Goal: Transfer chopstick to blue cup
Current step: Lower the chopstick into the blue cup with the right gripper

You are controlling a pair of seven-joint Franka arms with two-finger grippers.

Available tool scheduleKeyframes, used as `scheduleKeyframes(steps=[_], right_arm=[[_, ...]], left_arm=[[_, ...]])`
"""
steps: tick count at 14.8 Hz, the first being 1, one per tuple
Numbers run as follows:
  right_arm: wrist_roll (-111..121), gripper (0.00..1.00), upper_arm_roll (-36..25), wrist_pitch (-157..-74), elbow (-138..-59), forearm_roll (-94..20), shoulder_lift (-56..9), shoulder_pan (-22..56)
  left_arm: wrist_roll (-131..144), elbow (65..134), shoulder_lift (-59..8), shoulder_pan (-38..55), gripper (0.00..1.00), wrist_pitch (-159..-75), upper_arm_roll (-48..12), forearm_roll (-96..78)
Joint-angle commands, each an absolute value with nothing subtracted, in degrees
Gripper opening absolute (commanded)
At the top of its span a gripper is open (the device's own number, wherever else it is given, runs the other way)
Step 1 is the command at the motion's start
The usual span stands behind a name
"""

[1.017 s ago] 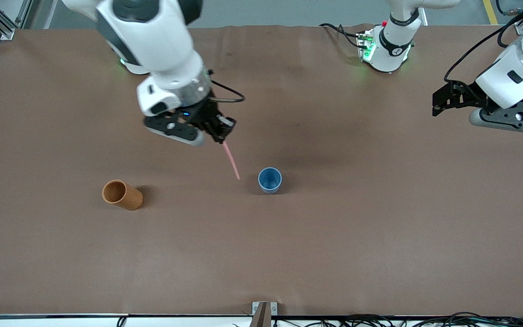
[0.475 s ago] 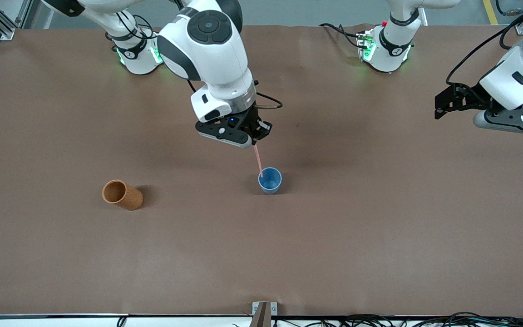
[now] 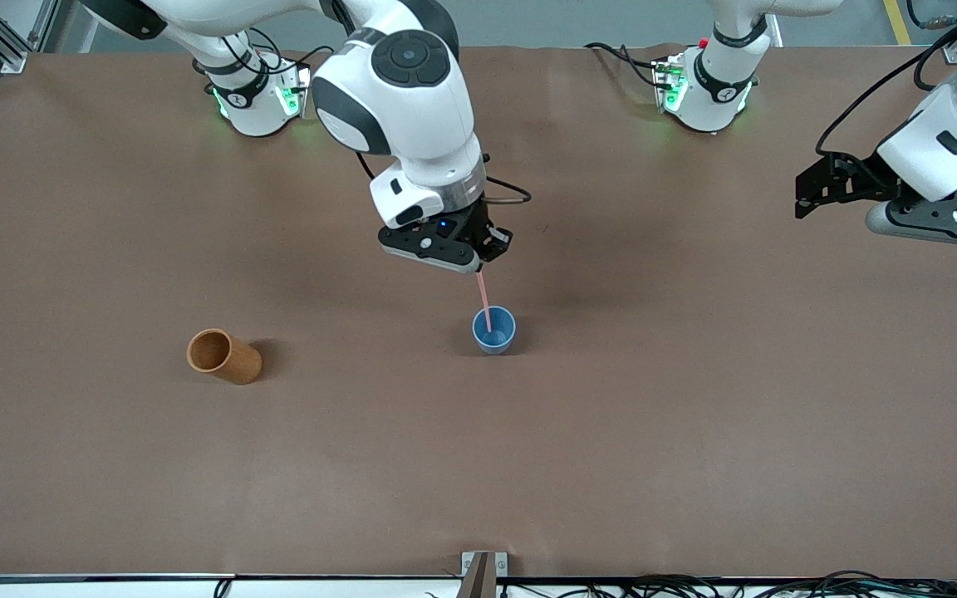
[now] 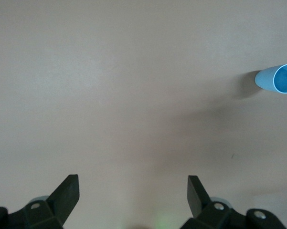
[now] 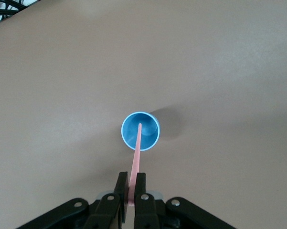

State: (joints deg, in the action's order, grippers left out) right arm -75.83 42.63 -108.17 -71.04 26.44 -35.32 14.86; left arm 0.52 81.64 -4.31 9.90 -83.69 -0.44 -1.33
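Observation:
The blue cup (image 3: 493, 330) stands upright near the middle of the table. My right gripper (image 3: 481, 266) hangs over it, shut on the pink chopstick (image 3: 484, 301), which points down with its tip inside the cup's rim. In the right wrist view the chopstick (image 5: 137, 152) runs from between the fingers (image 5: 120, 187) of the right gripper (image 5: 132, 180) into the blue cup (image 5: 141, 130). My left gripper (image 3: 802, 193) waits open over the left arm's end of the table, nothing between its fingertips (image 4: 69, 187). The left wrist view shows the blue cup (image 4: 278, 79) far off.
An orange-brown cup (image 3: 223, 356) stands upright toward the right arm's end of the table, a little nearer the front camera than the blue cup. A metal bracket (image 3: 483, 566) sits at the table's front edge.
My right gripper has carried the chopstick sideways toward the left arm's end, from beside the blue cup to over it. The chopstick's tip now points into the cup. The left arm has barely moved.

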Motion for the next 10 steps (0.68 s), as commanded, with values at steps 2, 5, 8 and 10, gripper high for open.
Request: scheduleKeyframes(steps=[2, 5, 8, 10], right_arm=[[-77.1, 0.01, 43.5, -108.5, -71.0, 30.1, -37.5, 16.2], [-77.2, 0.03, 43.5, -108.5, -72.2, 32.9, -39.1, 17.0], [-77.0, 0.07, 43.5, -108.6, -72.4, 35.4, -40.3, 17.6], [-76.9, 0.13, 43.5, -109.9, -72.5, 36.0, -40.6, 17.6]], left_arm=[[0.9, 81.3, -4.5, 10.6, 1.00, -84.2, 0.3, -2.1], [1.0, 81.5, -4.6, 10.7, 1.00, -84.5, 0.2, -1.4], [2.3, 81.7, -4.7, 10.7, 1.00, -87.8, 0.1, -1.7], [1.3, 81.6, -4.5, 10.5, 1.00, -87.5, 0.3, -1.7]])
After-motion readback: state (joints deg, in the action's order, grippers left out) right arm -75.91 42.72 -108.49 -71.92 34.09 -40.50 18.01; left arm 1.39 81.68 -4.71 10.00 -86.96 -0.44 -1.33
